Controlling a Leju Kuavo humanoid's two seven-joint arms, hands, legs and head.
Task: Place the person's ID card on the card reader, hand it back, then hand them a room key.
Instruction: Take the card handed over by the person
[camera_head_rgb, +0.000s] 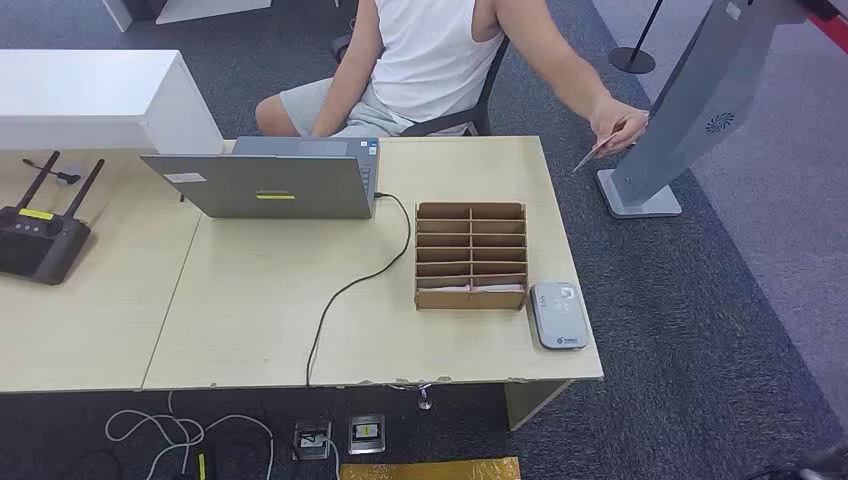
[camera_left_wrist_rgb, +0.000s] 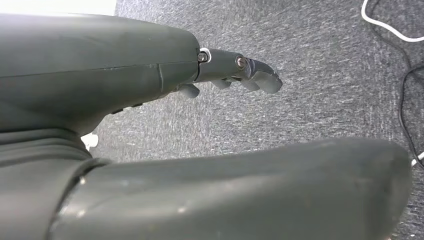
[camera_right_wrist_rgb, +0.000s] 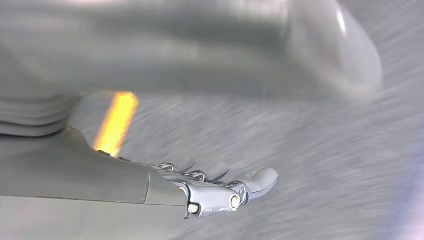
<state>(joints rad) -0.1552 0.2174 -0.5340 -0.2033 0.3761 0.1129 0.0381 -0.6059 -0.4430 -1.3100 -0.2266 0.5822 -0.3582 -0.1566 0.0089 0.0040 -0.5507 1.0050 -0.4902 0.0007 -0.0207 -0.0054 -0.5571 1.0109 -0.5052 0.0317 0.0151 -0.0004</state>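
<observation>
Desk (camera_head_rgb: 260, 330) carries, on my head view, a card reader (camera_head_rgb: 558, 314) near its right front corner, just beside a wooden slotted box (camera_head_rgb: 470, 255). A laptop (camera_head_rgb: 265, 180) and a remote controller sit further left. The seated person's hand (camera_head_rgb: 622, 125) holds the ID card (camera_head_rgb: 590, 155) out past the desk's right edge. My left hand (camera_left_wrist_rgb: 235, 70) hangs over carpet, fingers extended and apart, holding nothing. My right hand (camera_right_wrist_rgb: 220, 192) is blurred; fingers spread, holding nothing.
</observation>
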